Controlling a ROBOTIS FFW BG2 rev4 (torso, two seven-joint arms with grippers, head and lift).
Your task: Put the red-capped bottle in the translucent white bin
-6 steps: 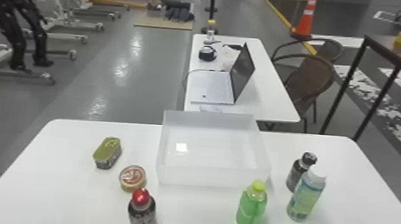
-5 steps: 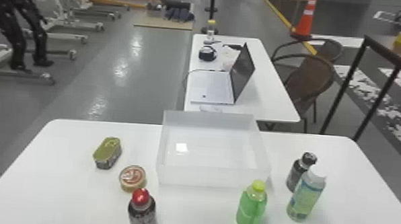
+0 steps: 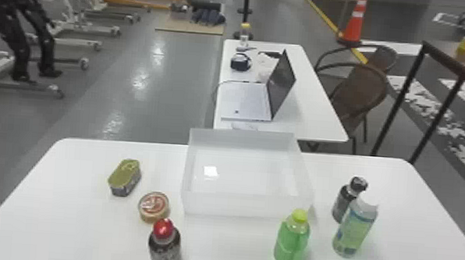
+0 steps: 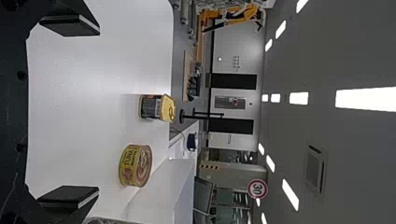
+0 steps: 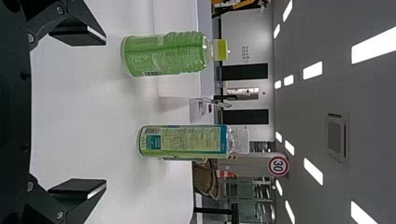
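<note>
The left claw [image 4: 99, 112] is open, its fingers spread wide; the right claw [image 5: 106, 112] is open as well. Nearest the robot, left of centre, the red-capped bottle [image 3: 165, 252] stands upright on the white counter [image 3: 80, 222], outside the bin. Just beyond it is a round can [image 3: 154, 208], then a rectangular can [image 3: 124, 177]. The translucent white bin [image 3: 238, 204] sits mid-counter. To the right stand a green bottle [image 3: 292, 241], a white-capped bottle [image 3: 355, 230] and a black-capped bottle [image 3: 343, 204]. Past the counter, an open laptop [image 3: 247, 101] rests on another table [image 3: 310, 117].
</note>
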